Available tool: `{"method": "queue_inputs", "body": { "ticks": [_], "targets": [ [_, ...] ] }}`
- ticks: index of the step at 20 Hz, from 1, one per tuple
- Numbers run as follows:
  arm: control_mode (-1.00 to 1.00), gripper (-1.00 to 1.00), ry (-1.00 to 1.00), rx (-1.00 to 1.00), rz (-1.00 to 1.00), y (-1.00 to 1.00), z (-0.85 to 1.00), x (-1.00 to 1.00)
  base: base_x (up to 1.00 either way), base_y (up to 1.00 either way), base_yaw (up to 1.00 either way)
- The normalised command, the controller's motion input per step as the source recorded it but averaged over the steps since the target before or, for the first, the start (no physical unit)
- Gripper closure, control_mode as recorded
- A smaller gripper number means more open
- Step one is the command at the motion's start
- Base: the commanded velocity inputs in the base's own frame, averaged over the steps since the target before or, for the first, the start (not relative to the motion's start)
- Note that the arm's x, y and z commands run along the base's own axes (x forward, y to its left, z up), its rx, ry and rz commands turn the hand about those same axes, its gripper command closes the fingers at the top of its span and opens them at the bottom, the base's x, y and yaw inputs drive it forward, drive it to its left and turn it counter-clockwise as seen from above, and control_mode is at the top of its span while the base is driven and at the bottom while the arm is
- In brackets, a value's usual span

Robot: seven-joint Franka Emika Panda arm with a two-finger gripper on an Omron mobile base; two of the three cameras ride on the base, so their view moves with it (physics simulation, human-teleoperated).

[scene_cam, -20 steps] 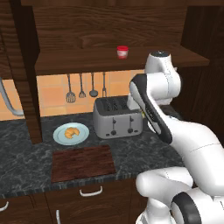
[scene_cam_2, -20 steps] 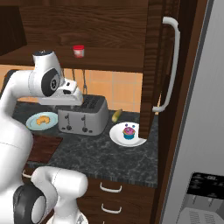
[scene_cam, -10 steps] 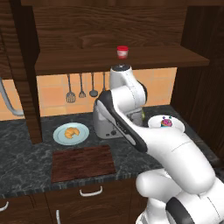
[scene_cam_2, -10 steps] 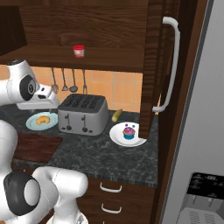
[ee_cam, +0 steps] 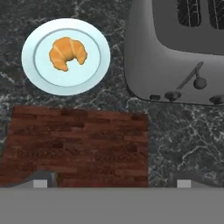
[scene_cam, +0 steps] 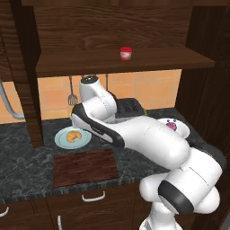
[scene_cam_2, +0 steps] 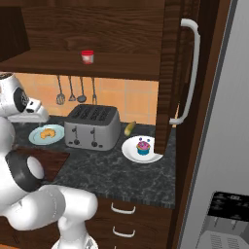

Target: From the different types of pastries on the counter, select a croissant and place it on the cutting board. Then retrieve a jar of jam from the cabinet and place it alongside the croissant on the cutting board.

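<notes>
Our arm has swung from the right side of the left base view over to the left, and now we look down on the croissant (ee_cam: 67,53). It sits on its light blue plate (ee_cam: 94,74) in the upper left of the hand view, just above the cutting board (ee_cam: 78,144). That means we are getting ready to pick it up. Our pincer is spread. The jar of jam (scene_cam: 126,53) waits on the cabinet shelf (scene_cam: 157,62).

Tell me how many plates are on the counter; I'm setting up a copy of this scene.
2. A light blue plate holding the croissant sits left of the toaster, behind the cutting board. A white plate holding the cupcake sits right of the toaster. The arm could hide others.
</notes>
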Motion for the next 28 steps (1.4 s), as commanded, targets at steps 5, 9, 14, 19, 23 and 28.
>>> {"method": "queue_inputs", "body": {
  "ticks": [5, 9, 14, 19, 23, 28],
  "targets": [
    [-1.00, -1.00, 0.01, 0.06, -0.19, 0.61, -0.60, 0.36, 0.00, 0.00, 0.00],
    [-1.00, -1.00, 0.00, 0.12, -0.16, 0.09, -0.46, 0.49, 0.00, 0.00, 0.00],
    [-1.00, -1.00, 0.00, 0.07, -0.13, 0.01, -0.41, 0.53, 0.00, 0.00, 0.00],
    [-1.00, -1.00, 0.00, 0.03, -0.09, 0.19, -0.28, 0.47, 0.00, 0.00, 0.00],
    [-1.00, -1.00, 0.00, 0.00, -0.06, 0.34, -0.14, 0.29, 0.00, 0.00, 0.00],
    [-1.00, -1.00, 0.02, 0.00, -0.06, 0.19, -0.19, 0.34, 0.00, 0.00, 0.00]
  ]
}}
